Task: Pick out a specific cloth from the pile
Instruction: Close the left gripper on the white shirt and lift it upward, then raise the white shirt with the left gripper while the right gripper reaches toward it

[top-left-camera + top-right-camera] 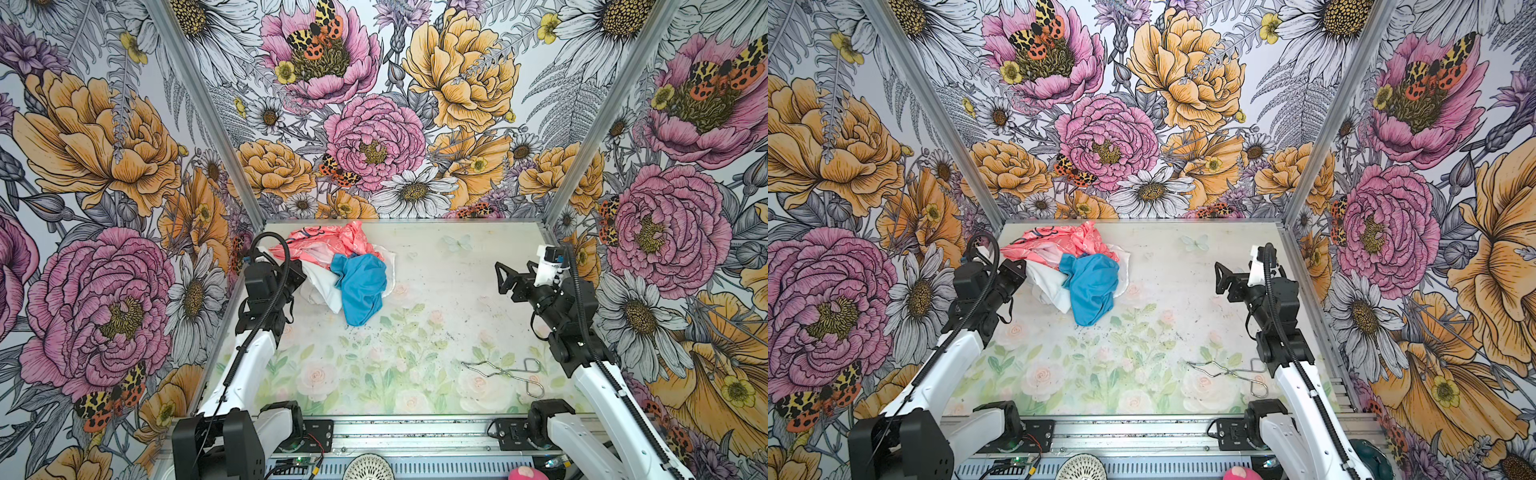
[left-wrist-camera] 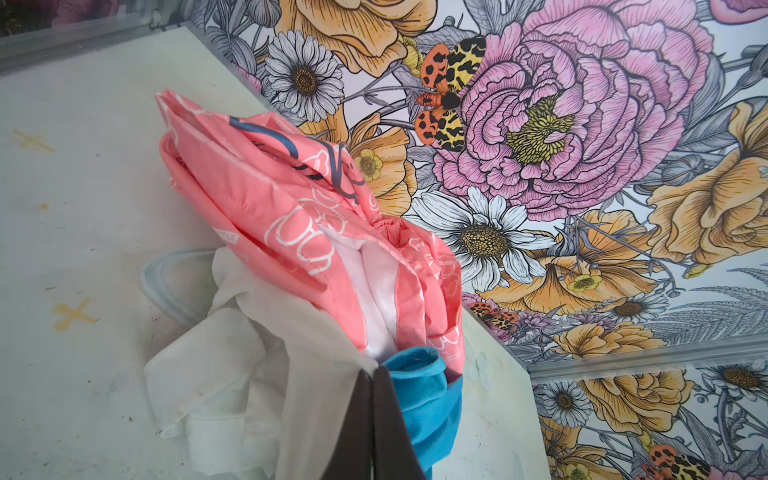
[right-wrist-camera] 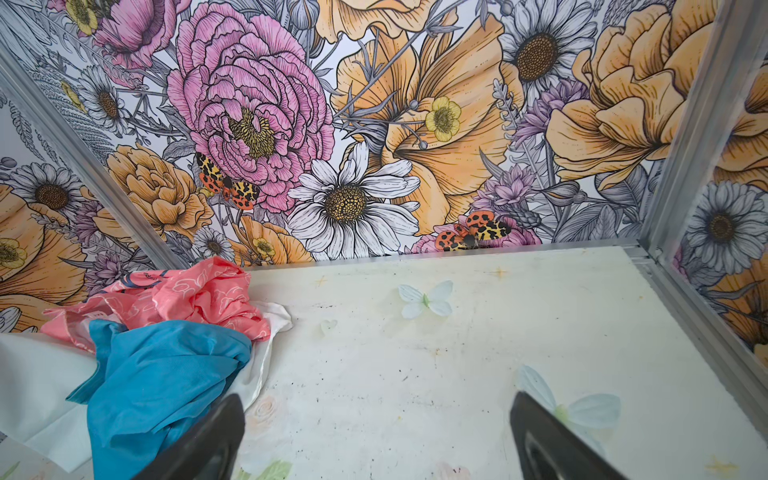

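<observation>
**Left:** the black left gripper, jaws pressed together, meets the left edge of the pile of soft cloths. The left wrist view suggests it pinches a fold of the large, wrinkled, plain white cloth.

**Pile:** the white cloth lies at the near-left of the pile. It is partly covered by the coral-pink printed cloth on the far side and by the bright blue cloth on its right. Expect it to be light, limp and thin, and likely to drag its neighbours. You should hold a free edge clear of the blue cloth and draw it out slowly.

**Centre:** the pale floral surface carries wire metal tongs at near right.

**Right:** the black right gripper hovers above the surface, jaws spread, holding nothing.
</observation>
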Controlling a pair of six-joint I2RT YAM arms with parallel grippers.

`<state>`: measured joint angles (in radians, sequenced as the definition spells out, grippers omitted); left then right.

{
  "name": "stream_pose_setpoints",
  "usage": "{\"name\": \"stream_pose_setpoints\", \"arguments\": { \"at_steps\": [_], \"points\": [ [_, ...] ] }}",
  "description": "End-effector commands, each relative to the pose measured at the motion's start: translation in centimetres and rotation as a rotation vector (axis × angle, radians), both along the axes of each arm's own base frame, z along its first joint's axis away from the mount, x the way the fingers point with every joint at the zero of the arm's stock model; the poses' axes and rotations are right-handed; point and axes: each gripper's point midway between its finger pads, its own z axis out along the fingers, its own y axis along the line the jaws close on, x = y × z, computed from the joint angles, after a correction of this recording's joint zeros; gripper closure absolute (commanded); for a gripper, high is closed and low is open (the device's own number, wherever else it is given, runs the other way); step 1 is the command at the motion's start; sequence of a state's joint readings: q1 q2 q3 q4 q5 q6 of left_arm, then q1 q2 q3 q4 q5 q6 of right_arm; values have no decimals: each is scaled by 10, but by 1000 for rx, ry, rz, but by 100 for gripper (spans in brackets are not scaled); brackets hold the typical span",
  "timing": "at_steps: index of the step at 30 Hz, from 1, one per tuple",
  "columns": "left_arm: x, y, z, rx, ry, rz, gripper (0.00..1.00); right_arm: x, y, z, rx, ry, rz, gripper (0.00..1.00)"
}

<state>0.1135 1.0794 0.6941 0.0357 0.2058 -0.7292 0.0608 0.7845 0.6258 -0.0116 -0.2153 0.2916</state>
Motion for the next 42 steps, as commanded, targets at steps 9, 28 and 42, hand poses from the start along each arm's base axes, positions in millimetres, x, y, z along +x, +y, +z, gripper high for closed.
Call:
{"name": "stream_pose_setpoints", "arguments": {
  "at_steps": [9,28,42],
  "points": [
    [15,1,95,96,-150,-10,100,-4,7,19,8,-40,37,0],
    [27,-8,214,229,-255,-66,100,-3,23,22,16,-30,105,0],
    [0,-8,287,257,-398,-34,100,-3,46,16,12,-2,180,1]
  ]
}}
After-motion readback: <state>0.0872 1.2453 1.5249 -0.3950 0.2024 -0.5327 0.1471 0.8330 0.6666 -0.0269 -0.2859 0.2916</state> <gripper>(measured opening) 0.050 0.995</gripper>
